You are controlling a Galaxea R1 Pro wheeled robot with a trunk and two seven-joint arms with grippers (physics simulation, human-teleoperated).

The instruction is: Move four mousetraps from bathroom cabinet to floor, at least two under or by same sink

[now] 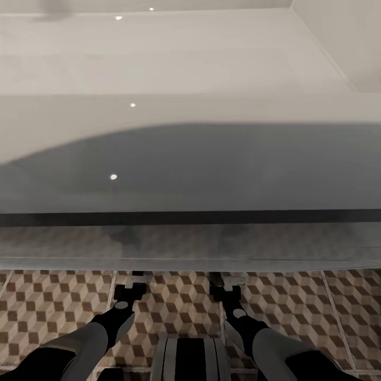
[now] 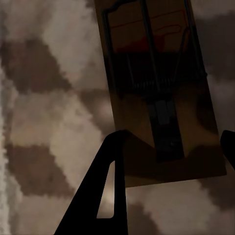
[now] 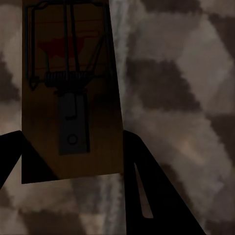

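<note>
**Both arms low at the sink front, a mousetrap in each claw**

Head view: the bathroom sink (image 1: 190, 169), a long white unit with a plain front, spans the whole width just ahead of the robot. Its lower edge hangs above the bathroom floor (image 1: 53, 301), the cube-pattern tiles running back under it into shade.

Both arms reach forward and down toward the sink's lower edge. Left gripper (image 1: 130, 288) and right gripper (image 1: 225, 288) sit just short of that edge, side by side, close above the tiles. Their tips are partly hidden by the edge.

Left wrist view: one mousetrap (image 2: 159, 93), a tan board with dark wire spring and a red spot, sits between the dark fingers (image 2: 105, 186) of the left gripper (image 2: 171, 152). Jaws narrow, closed on the near end of the board. Tiles blurred behind it; cannot tell if the board touches the floor.

Right wrist view: a second mousetrap (image 3: 71, 93) is held the same way, the right gripper (image 3: 73, 156) with its fingers (image 3: 147, 191) pressed on either side of the board's near end. A pale grout line runs behind it.
</note>
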